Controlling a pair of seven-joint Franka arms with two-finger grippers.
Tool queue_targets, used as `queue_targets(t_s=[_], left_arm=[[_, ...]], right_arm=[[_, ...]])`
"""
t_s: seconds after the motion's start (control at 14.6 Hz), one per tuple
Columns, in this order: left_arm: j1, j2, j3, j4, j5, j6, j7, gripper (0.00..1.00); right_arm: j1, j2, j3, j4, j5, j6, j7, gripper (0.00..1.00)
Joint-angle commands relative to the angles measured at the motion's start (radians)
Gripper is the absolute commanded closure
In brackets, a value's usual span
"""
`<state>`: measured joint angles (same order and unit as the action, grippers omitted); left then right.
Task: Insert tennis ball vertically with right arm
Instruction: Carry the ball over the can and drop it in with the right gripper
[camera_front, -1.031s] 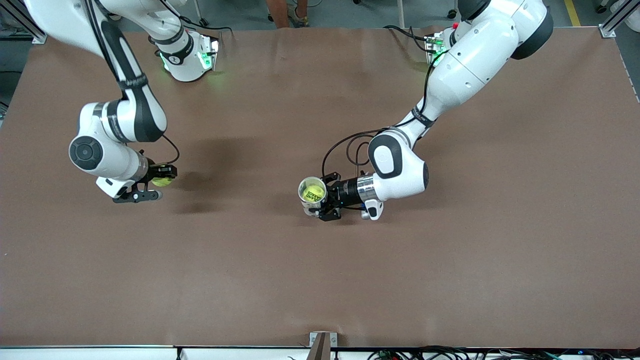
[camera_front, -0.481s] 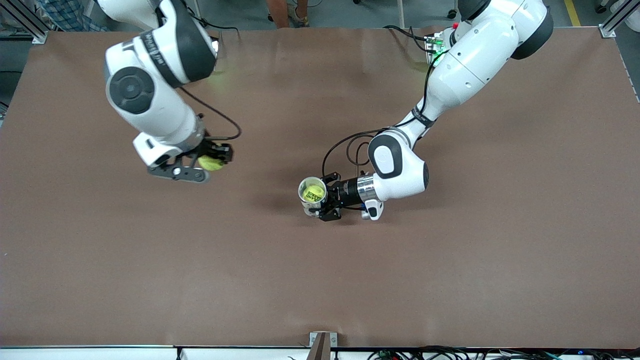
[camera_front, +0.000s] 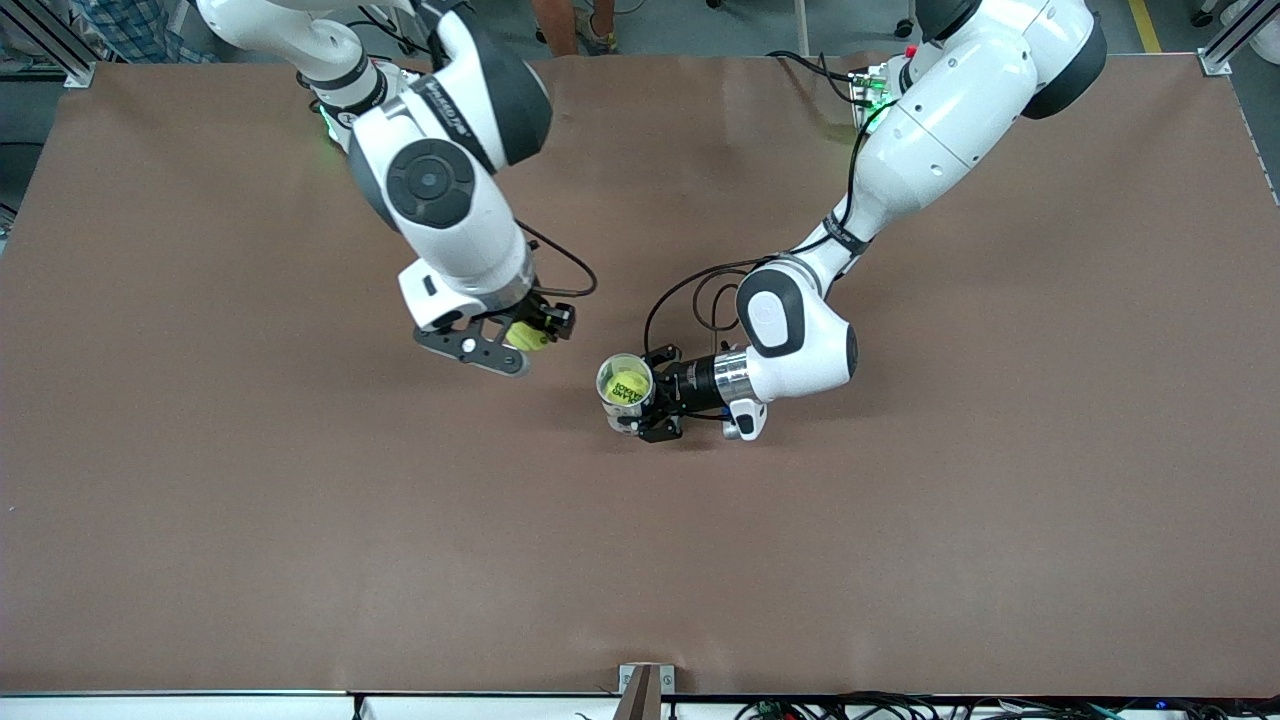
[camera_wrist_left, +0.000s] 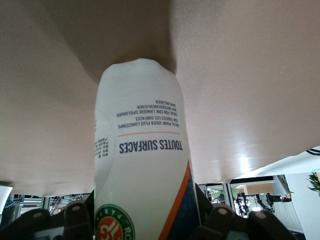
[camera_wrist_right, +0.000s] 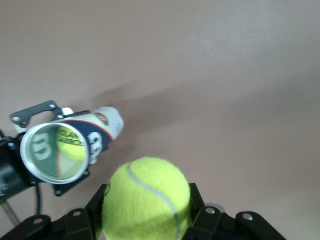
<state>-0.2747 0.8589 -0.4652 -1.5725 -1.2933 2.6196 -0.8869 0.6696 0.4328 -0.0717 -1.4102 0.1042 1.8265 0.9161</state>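
A yellow tennis ball (camera_front: 527, 336) sits between the fingers of my right gripper (camera_front: 531, 335), which is shut on it in the air over the table, beside the can and toward the right arm's end. In the right wrist view the ball (camera_wrist_right: 146, 197) fills the jaws of that gripper (camera_wrist_right: 146, 207). A white tennis-ball can (camera_front: 624, 384) stands upright at the table's middle, mouth up, with another ball (camera_wrist_right: 70, 142) inside. My left gripper (camera_front: 645, 402) is shut on the can's side (camera_wrist_left: 142, 165).
Brown table surface (camera_front: 900, 560) spreads all round the can. The left arm's black cable (camera_front: 680, 290) loops above the table just past the can. Both robot bases stand along the table's edge farthest from the front camera.
The right arm has swung from its own end of the table toward the middle, carrying the ball up and close to the can. The left arm and can have not moved.
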Motion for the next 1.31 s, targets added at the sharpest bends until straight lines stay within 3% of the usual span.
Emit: queue_targets(t_s=[0.0,0.48,0.89,1.24], left_arm=[[-0.012,-0.023,0.01,-0.015,-0.018,0.014,-0.004,0.31],[-0.015,-0.023,0.01,-0.015,-0.018,0.014,-0.003,0.31],[-0.021,-0.023,0.01,-0.015,-0.017,0.019,-0.004,0.31],[-0.026,-0.021,0.01,-0.015,-0.017,0.03,-0.003,0.31]], right_arm=[[0.039,0.067,-0.011,0.086,0.009,0.061,0.046,0.62],[0.074,0.112,-0.011,0.086,0.005,0.25,0.058,0.61],[0.081,0.132,-0.013,0.085,-0.004,0.295,0.056,0.56],[0.084,0.142,-0.011,0.08,-0.067,0.297,0.036,0.56]])
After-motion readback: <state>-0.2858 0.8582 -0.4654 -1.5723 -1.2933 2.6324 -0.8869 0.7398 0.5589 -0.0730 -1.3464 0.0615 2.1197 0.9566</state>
